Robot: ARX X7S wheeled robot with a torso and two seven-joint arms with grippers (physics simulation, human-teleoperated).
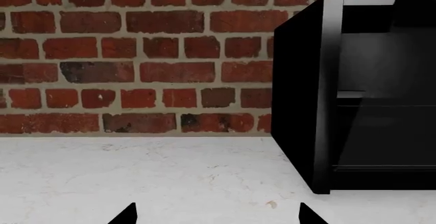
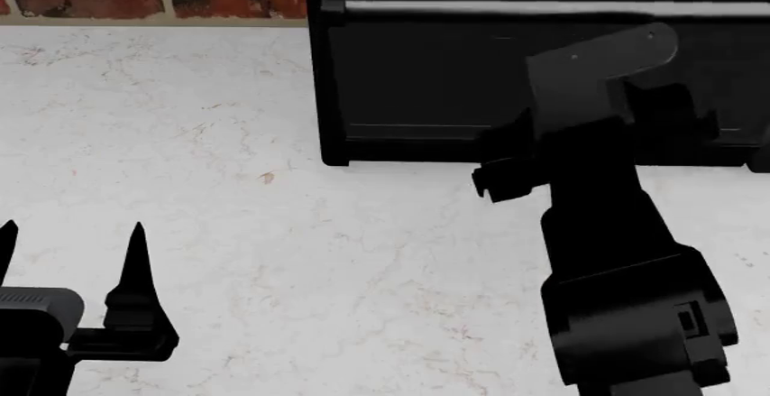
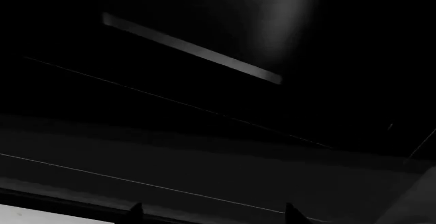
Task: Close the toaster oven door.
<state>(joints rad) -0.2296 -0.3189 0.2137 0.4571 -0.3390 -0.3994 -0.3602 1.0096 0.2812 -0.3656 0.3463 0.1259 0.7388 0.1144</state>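
The toaster oven door (image 2: 506, 80) was nearly shut, a last push from the right gripper (image 3: 211, 211) seemed needed, and both jaws were held open.

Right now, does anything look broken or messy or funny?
Nothing looks broken or spilled. The toaster oven sits straight on the white counter by the brick wall. The right gripper is very close to its dark front, and the left gripper waits open over the counter.

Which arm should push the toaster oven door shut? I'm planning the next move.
The right. Its gripper is already up against the toaster oven door, while the left gripper hangs over bare counter beside the toaster oven.
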